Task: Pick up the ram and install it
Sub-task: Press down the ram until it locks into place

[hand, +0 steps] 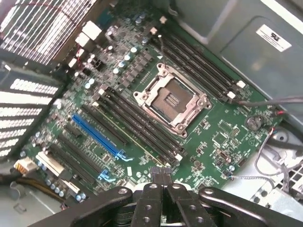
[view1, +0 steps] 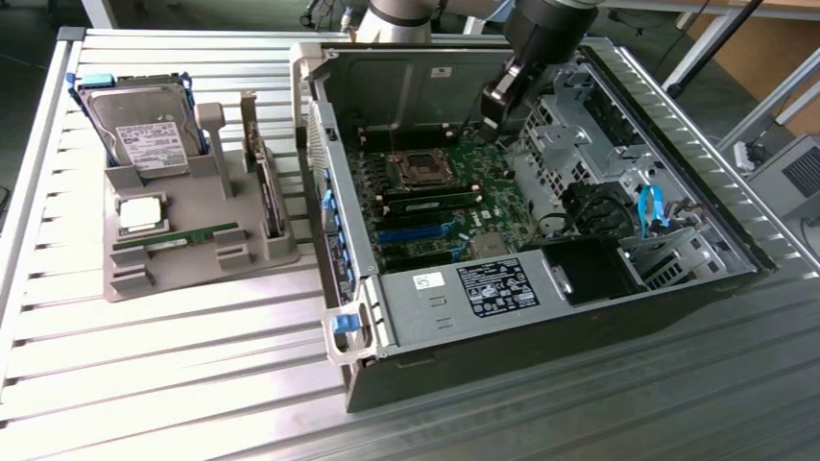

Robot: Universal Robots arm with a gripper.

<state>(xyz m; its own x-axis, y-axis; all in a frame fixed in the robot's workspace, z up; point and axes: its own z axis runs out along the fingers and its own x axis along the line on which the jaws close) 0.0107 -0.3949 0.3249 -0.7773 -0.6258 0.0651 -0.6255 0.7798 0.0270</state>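
The end effector (hand: 162, 176) hangs inside the open computer case (view1: 666, 125) with its two dark fingers (hand: 155, 176) pressed together and nothing between them; in the exterior view its tips show below the arm's dark wrist housing (view1: 544, 48). Directly beneath it lies the green motherboard (hand: 222, 137), and just beyond the fingertips run the dark memory slots (hand: 142, 125), with the empty silver processor socket (hand: 173, 99) a little further on and a blue expansion slot (hand: 97, 136) off to one side. One green stick (view1: 429, 204) sits in a slot beside the socket in the exterior view, though its seating is hard to make out. Well away from the end effector, outside the case toward the exterior view's left, a grey holder tray (view1: 192, 206) carries the ram (view1: 177, 239) lying flat near its front edge, a square silver processor chip (view1: 138, 213) just behind it, and a hard drive (view1: 144, 120) standing upright at the back. Case and tray rest on a ribbed metal counter (view1: 154, 365). Past the counter's edge, the room is cut off and dim.
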